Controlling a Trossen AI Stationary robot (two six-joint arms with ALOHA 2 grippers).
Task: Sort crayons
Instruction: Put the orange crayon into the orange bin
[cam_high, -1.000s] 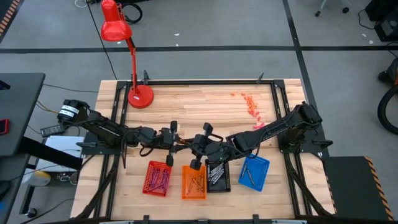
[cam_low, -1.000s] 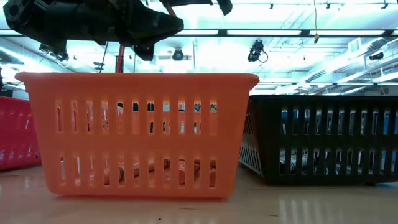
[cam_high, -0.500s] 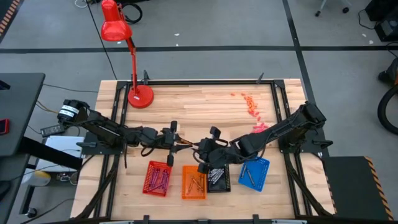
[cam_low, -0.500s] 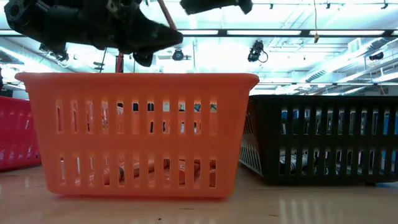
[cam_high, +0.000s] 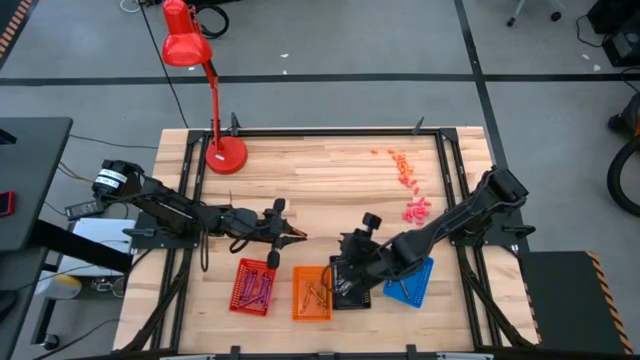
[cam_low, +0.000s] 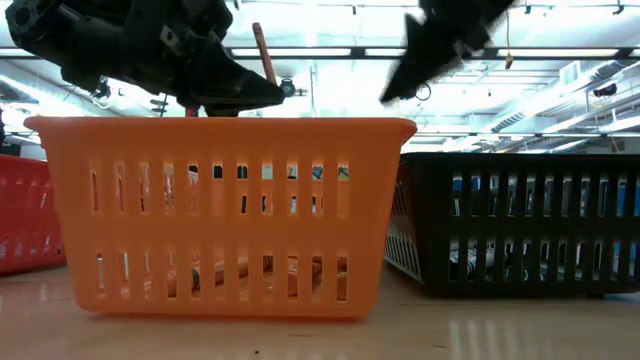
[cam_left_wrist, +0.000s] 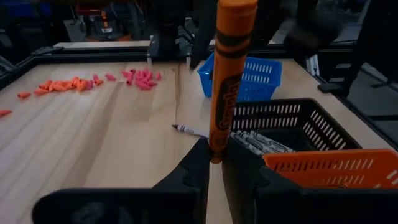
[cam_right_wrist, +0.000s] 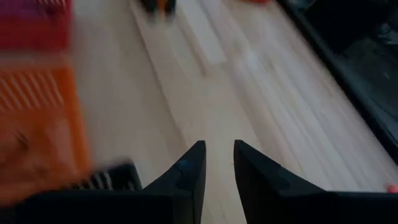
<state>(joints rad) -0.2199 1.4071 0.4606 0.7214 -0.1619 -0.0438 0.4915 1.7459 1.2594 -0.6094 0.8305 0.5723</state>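
Orange crayon (cam_left_wrist: 227, 74) stands pinched in left hand (cam_left_wrist: 214, 163).

Two dark, jointed robot arms; the left arm (cam_high: 150, 198) carries a white label, both end in black wedge-shaped fingers (cam_right_wrist: 186, 177).

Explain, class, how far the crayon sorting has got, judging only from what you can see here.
Mostly done: the red tray, orange tray, black tray and blue tray all hold crayons. In hand: the left gripper holds an orange crayon upright, near the orange tray. The right gripper is empty over the trays. Left: one dark crayon lies on the table.
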